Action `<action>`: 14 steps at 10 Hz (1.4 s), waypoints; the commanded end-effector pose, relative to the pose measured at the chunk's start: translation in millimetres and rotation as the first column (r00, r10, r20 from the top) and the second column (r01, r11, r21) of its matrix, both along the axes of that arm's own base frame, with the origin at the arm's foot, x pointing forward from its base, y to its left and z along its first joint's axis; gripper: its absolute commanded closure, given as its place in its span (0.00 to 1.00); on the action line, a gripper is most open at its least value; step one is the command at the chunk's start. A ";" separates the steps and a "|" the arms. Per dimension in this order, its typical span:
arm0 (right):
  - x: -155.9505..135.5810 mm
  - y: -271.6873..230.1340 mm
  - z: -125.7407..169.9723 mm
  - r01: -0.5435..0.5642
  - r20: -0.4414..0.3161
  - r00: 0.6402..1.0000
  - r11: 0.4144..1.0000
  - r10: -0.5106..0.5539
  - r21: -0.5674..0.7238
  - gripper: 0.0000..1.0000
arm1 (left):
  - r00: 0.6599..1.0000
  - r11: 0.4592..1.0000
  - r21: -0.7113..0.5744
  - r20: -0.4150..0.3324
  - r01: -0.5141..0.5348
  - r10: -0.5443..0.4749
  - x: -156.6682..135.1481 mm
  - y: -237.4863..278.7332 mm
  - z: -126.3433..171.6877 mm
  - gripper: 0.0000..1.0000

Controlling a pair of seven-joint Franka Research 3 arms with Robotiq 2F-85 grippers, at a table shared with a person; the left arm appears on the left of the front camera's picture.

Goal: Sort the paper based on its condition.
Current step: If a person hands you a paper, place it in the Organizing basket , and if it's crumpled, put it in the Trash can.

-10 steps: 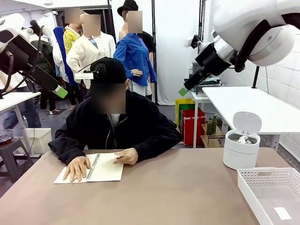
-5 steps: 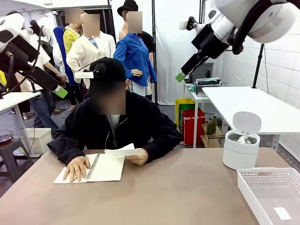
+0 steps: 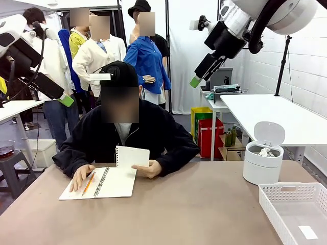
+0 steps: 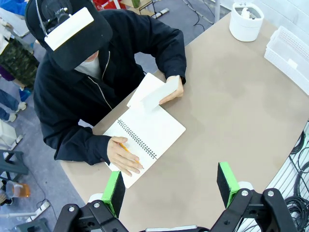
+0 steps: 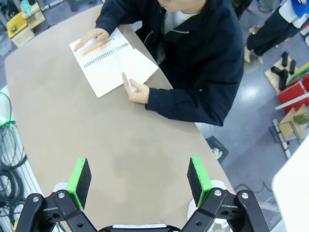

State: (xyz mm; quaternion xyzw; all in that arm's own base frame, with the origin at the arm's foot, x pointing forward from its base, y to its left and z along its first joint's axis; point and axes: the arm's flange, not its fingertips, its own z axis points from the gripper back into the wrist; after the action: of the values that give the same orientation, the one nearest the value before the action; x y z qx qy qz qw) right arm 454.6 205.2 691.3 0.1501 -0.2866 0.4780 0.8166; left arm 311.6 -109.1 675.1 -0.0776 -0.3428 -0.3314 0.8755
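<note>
A person at the far side holds one smooth white sheet of paper (image 3: 133,155) upright in one hand over an open spiral notebook (image 3: 110,184). The left wrist view has the same paper (image 4: 159,94) far below my left gripper (image 4: 170,186), which is open and empty. My right gripper (image 5: 139,179) is open too, high over the table, with the paper (image 5: 140,67) well beyond it. From the front, my left gripper (image 3: 64,99) hangs at upper left and my right gripper (image 3: 196,80) at upper right. A crumpled lump of paper (image 3: 264,152) lies in the round bin.
The round white bin (image 3: 260,171) stands lid-up at the right. In front of it is a white basket (image 3: 296,196) holding a small flat sheet (image 3: 308,232). The person's other hand rests on the notebook beside an orange pencil (image 3: 88,184).
The person has lifted a sheet off the notebook and now holds it upright; the pencil lies on the page. My right arm has swung up and to the left.
</note>
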 end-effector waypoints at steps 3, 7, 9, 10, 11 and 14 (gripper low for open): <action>-28.3 -4.7 -1.0 -0.007 0.030 1.000 1.000 0.007 0.001 0.00 | 1.000 1.000 -0.004 0.001 -0.001 0.001 0.0 1.5 0.6 0.00; -19.0 0.3 6.6 -0.009 0.018 1.000 1.000 0.009 -0.002 0.00 | 1.000 1.000 -0.004 0.001 -0.001 0.001 0.0 1.5 0.6 0.00; -19.0 0.3 6.6 -0.009 0.018 1.000 1.000 0.009 -0.002 0.00 | 1.000 1.000 -0.004 0.001 -0.001 0.001 0.0 1.5 0.6 0.00; -19.0 0.3 6.6 -0.009 0.018 1.000 1.000 0.009 -0.002 0.00 | 1.000 1.000 -0.004 0.001 -0.001 0.001 0.0 1.5 0.6 0.00; -19.0 0.3 6.6 -0.009 0.018 1.000 1.000 0.009 -0.002 0.00 | 1.000 1.000 -0.004 0.001 -0.001 0.001 0.0 1.5 0.6 0.00; -19.0 0.3 6.6 -0.009 0.018 1.000 1.000 0.009 -0.002 0.00 | 1.000 1.000 -0.004 0.001 -0.001 0.001 0.0 1.5 0.6 0.00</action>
State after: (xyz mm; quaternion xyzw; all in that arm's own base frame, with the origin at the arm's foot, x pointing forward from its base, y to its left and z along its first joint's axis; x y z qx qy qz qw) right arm 433.9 204.8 697.9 0.1460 -0.2928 0.4832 0.8120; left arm 311.6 -109.1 675.1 -0.0776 -0.3429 -0.3314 0.8755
